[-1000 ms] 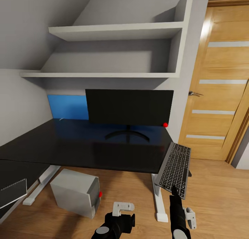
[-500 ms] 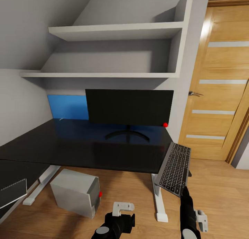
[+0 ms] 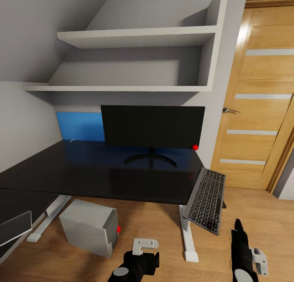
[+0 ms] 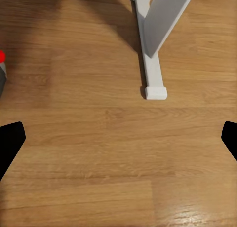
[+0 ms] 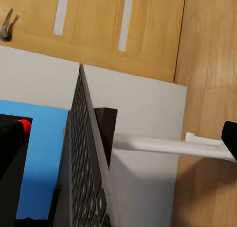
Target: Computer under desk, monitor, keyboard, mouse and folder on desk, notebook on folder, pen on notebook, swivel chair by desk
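Head view: black worktop (image 3: 94, 171) unchanged, monitor (image 3: 152, 126) upright on it near back wall, red dot at lower corner. Blue panel (image 3: 80, 126) against wall behind monitor's left side. Computer (image 3: 90, 227) on wood floor (image 3: 155, 229) under worktop, same spot as before. Keyboard (image 3: 206, 199) tilted, leaning against worktop's right front corner, lower end hanging off edge above white leg (image 3: 188, 239); position same as earlier frames. Main change: right gripper (image 3: 238, 229) moved away from keyboard — 1 s ago tip touching keyboard's lower edge, half a second ago just under its lower right corner, now further right and lower, well apart from keyboard, over floor. Right fingers (image 5: 230, 138) seen as two dark tips at opposite frame edges in right wrist view, spread wide apart; nothing held. Right wrist view: keyboard (image 5: 84, 172) edge-on, close ahead, wooden door (image 5: 108, 24) beyond. Left gripper (image 3: 145, 244) low at centre bottom, unmoved; left wrist view: left fingers (image 4: 9, 143) spread wide apart, empty, over floor with white leg foot (image 4: 150, 64) ahead.
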Tool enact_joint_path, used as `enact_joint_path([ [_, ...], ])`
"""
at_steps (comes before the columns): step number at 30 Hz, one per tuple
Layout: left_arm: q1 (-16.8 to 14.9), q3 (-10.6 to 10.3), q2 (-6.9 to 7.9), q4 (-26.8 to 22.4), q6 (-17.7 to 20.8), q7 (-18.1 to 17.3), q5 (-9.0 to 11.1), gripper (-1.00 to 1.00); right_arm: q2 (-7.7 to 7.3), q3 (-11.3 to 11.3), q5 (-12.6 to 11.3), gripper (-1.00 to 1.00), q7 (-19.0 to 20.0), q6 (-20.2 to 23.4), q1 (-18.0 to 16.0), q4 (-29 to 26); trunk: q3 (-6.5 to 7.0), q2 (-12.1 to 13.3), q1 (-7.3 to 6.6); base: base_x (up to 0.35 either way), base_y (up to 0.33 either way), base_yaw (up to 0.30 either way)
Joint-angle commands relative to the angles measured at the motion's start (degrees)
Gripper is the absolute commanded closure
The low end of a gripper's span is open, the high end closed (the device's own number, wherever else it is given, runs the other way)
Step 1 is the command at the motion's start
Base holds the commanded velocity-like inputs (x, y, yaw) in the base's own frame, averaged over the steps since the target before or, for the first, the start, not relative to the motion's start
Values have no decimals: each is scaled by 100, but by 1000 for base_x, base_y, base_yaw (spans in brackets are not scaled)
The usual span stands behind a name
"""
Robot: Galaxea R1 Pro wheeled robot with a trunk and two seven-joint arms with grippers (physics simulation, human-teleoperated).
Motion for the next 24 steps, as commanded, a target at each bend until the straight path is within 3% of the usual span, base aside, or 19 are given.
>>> enact_joint_path([
  [1,-8,-9,3,-8,21,33,17,-100,-94,-5,-160,-100,-39,-10,-6,-9,-6,-3,0,0,0,0],
  [3,-8,-5,15,-8,21,33,17,-100,-364,-7,-537,-100,-109,-3,-11,-12,-6,-3,0,0,0,0],
  [4,-8,-2,18,-8,21,33,17,-100,-425,-8,-591,-100,-119,-1,-10,-14,-6,-3,0,0,0,0],
  [6,-8,23,43,-8,21,41,13,-100,-833,-10,-751,-100,-236,12,-11,-17,-6,-3,0,0,0,0],
  [9,-8,51,116,-7,15,60,9,-100,-1379,10,-780,-100,-514,28,-15,195,-6,-3,0,0,0,0],
  [12,-8,60,138,44,14,70,9,-100,-1560,29,-716,-100,-608,10,-19,672,-6,-3,0,0,0,0],
  [14,-8,63,146,113,12,76,-4,-100,-1665,41,-375,-100,-650,-31,-41,1336,-6,-3,0,0,0,0],
  [15,-8,62,149,129,9,83,-12,-100,-1718,41,13,-100,-664,-57,-70,1741,-6,-3,0,0,0,0],
  [16,-8,62,150,135,8,85,-15,-100,-1738,41,251,-100,-668,-75,-88,1931,-6,-3,0,0,0,0],
  [17,-8,60,153,144,6,88,-18,-100,-1764,41,788,-100,-675,-131,-123,2281,-6,-3,0,0,0,0],
  [19,-8,56,161,162,2,89,-9,-100,-1773,41,1387,-100,-679,-224,-152,2573,-6,-3,0,0,0,0],
  [20,-8,50,176,216,-7,86,3,-100,-1766,45,1991,-100,-682,-362,-172,2796,-6,-3,0,0,0,0],
  [21,-8,31,205,442,-131,90,-3,-100,-1632,48,3060,-100,-689,-685,-194,3137,-6,-3,0,0,0,0],
  [22,-8,21,233,546,-279,88,11,-100,-1518,47,3428,-100,-691,-791,-199,3331,-6,-3,0,0,0,0],
  [24,-8,7,281,647,-467,79,24,-100,-1410,47,3676,-100,-691,-867,-200,3583,-6,-3,0,0,0,0],
])
